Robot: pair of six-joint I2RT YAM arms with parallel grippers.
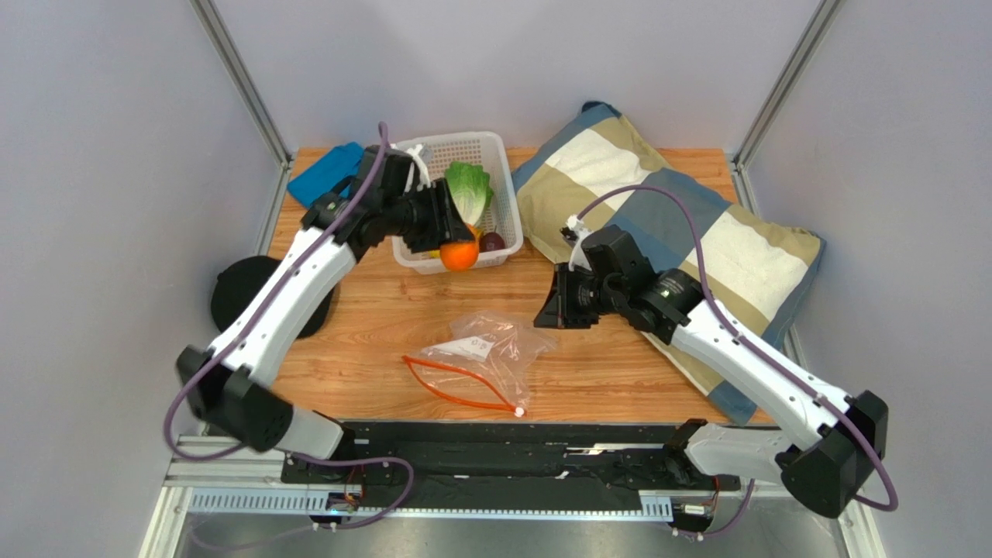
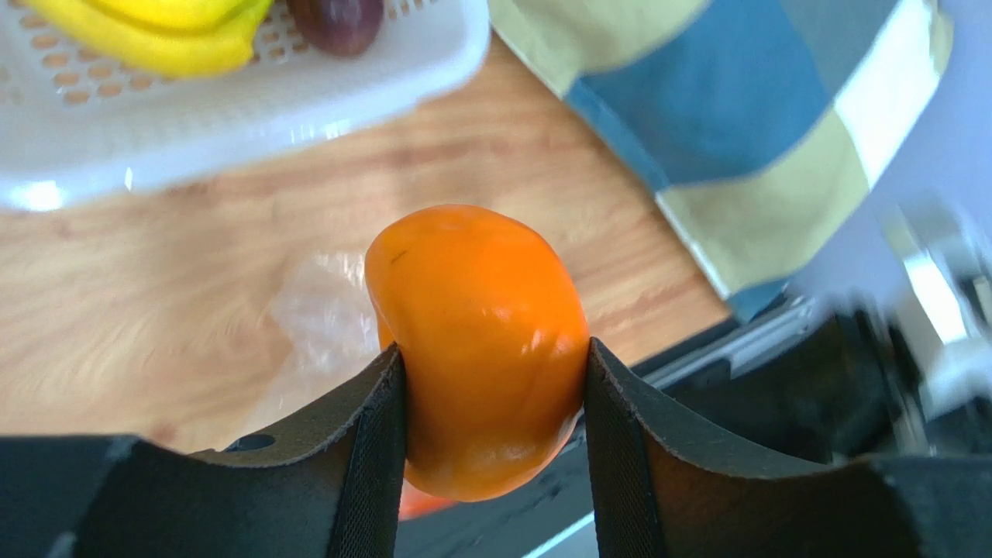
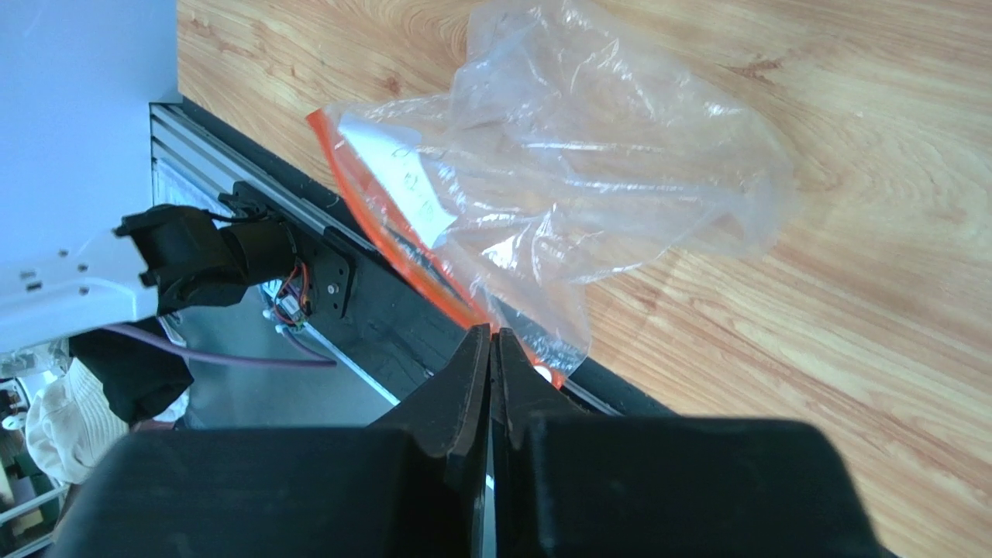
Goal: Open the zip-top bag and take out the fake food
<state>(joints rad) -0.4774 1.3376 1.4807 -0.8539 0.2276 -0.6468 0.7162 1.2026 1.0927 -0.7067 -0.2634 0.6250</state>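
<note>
The zip-top bag (image 1: 483, 355) lies flat and crumpled on the wooden table, its orange-red zip strip (image 1: 448, 390) spread open and its white slider (image 1: 518, 410) at the near end. It looks empty; it also shows in the right wrist view (image 3: 559, 174). My left gripper (image 1: 448, 236) is shut on the round orange (image 1: 459, 256) at the near rim of the white basket (image 1: 495, 151). The wrist view shows the orange (image 2: 483, 337) squeezed between both pads. The lettuce (image 1: 469, 192), purple fruit (image 1: 494, 242) and banana (image 2: 151, 35) lie in the basket. My right gripper (image 1: 557, 305) is shut and empty, right of the bag.
A striped pillow (image 1: 699, 233) covers the table's back right, under the right arm. A blue object (image 1: 326, 174) lies at the back left beside the basket. A black cap sits on the table's left edge.
</note>
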